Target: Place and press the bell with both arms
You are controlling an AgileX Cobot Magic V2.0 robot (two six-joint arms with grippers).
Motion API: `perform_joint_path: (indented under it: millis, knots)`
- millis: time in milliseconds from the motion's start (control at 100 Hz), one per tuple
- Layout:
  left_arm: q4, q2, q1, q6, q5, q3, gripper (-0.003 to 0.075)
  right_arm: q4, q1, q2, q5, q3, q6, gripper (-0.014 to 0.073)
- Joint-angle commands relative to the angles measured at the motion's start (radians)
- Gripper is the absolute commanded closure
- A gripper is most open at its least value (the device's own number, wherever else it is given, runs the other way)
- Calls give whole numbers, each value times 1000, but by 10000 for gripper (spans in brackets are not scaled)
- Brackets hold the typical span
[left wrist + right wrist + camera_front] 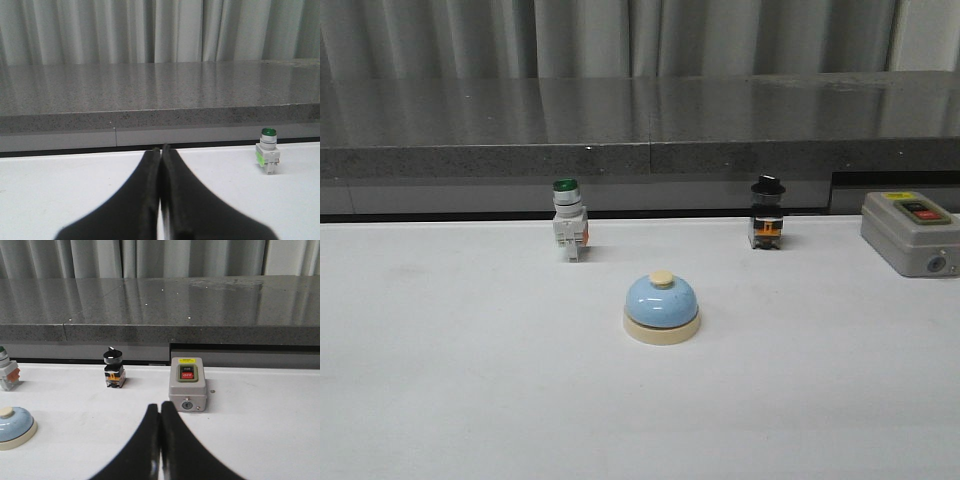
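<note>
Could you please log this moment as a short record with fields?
bell: upright on the white table, near the middle, untouched
green switch: behind the bell, to its left
black switch: behind the bell, to its right
grey box: to the right of the black switch, its label reading OFF
left gripper: shut, empty, bell not in its view
right gripper: shut, empty, short of the grey box
task state: bell not yet grasped or pressed
</note>
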State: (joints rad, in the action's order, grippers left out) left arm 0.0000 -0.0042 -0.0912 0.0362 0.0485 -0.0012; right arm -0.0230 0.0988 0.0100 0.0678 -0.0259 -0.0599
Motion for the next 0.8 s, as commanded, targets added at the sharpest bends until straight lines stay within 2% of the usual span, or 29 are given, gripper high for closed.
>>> perform_joint_path:
  millis: [0,660,790]
  knots:
    - [0,-32,4,7,-84,45,741,6,-7,19,-79,14,2,654]
    - [0,-32,4,7,-84,45,741,6,-7,19,-126,24,2,654]
    - [0,-32,4,7,-84,45,741,6,-7,-1,-68,96,2,654]
